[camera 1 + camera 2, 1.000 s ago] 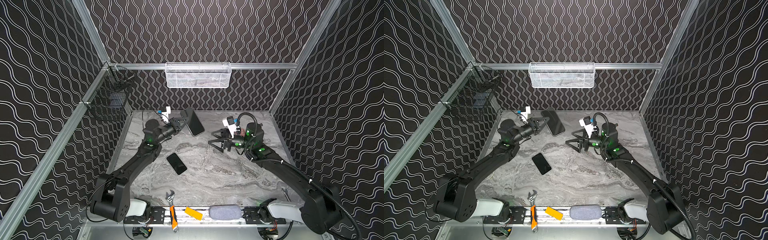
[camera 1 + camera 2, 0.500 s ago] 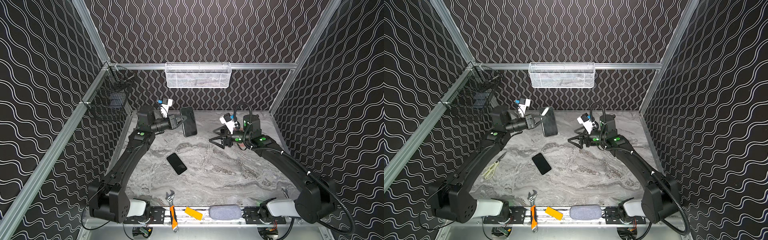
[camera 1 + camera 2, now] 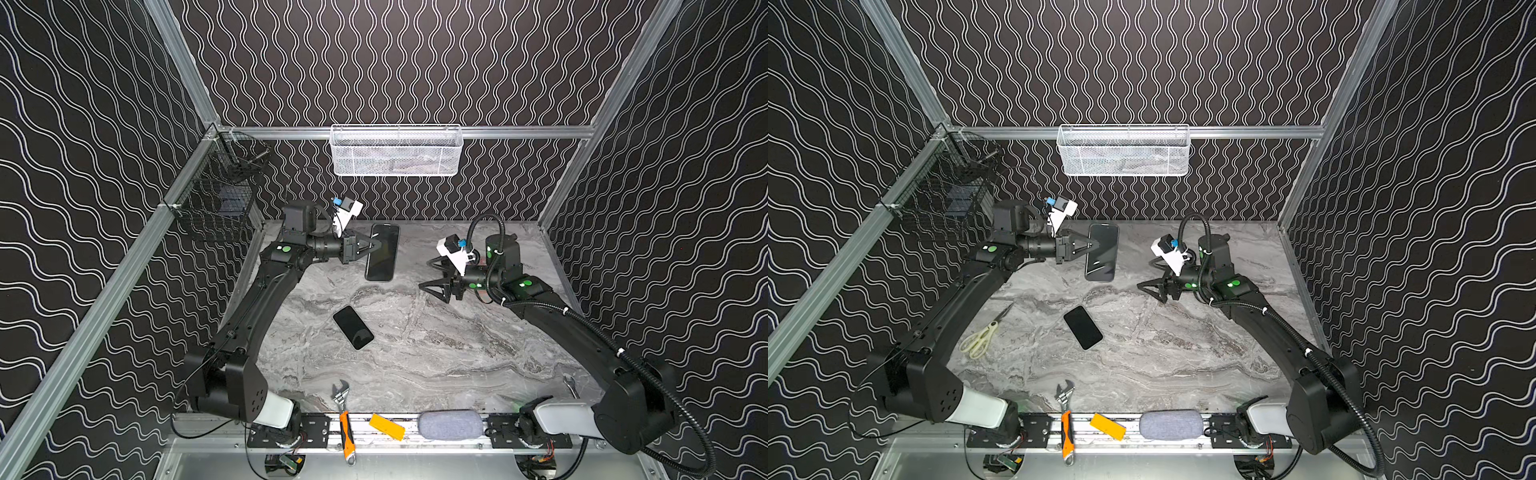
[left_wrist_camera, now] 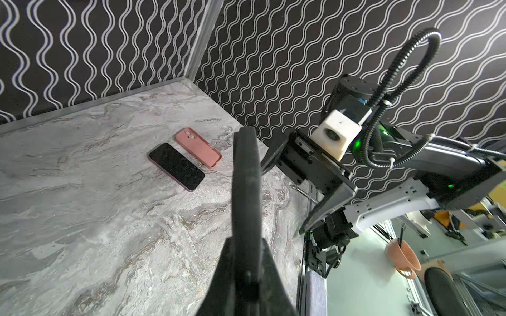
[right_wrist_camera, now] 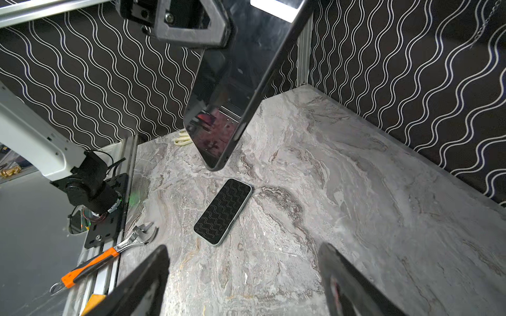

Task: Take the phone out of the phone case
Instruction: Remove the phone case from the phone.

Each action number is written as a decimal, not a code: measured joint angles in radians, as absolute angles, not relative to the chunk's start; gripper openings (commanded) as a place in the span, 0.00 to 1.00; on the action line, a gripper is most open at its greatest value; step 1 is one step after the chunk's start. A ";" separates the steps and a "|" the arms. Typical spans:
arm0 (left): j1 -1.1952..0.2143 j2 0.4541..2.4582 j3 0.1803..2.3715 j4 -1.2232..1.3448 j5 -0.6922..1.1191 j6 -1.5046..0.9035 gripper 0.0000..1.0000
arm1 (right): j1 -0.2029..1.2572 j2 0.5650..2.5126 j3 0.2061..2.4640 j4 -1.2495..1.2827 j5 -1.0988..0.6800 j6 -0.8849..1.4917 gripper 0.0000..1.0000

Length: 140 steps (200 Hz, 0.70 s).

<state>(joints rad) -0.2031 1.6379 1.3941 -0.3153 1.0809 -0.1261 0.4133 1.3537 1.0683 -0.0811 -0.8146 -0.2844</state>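
Observation:
My left gripper is shut on the long edge of a black phone case. It holds the case upright above the back of the table. The phone's glossy screen sits inside the case's rim and faces my right gripper. My right gripper hangs open a short way right of the case, pointing at it and holding nothing.
Another dark phone lies flat mid-table. A pink case and a phone lie near the back right. Scissors lie at the left, and an orange-handled wrench, yellow block and grey pouch at the front.
My left arm has lifted the cased phone and turned it from tilted to upright. My right gripper has come down a little and its jaws have narrowed a little.

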 measured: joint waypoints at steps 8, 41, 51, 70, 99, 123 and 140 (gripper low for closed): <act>-0.204 1.645 1.393 -0.309 1.102 -0.119 0.00 | 0.421 1.374 1.104 -0.096 -0.822 -0.299 0.83; -0.218 1.668 1.385 -0.296 1.186 -0.064 0.00 | 0.525 1.464 1.238 -0.218 -0.809 -0.389 0.82; -0.225 1.668 1.380 -0.292 1.205 -0.043 0.00 | 0.547 1.485 1.259 -0.257 -0.807 -0.413 0.81; -0.235 1.665 1.374 -0.283 1.237 -0.014 0.00 | 0.570 1.518 1.296 -0.320 -0.794 -0.447 0.78; -0.237 1.665 1.374 -0.278 1.265 0.006 0.00 | 0.604 1.537 1.316 -0.383 -0.775 -0.485 0.74; -0.241 1.666 1.369 -0.278 1.272 0.010 0.00 | 0.620 1.543 1.317 -0.414 -0.764 -0.502 0.70; -0.245 1.666 1.368 -0.279 1.273 0.010 0.00 | 0.626 1.547 1.317 -0.423 -0.752 -0.512 0.66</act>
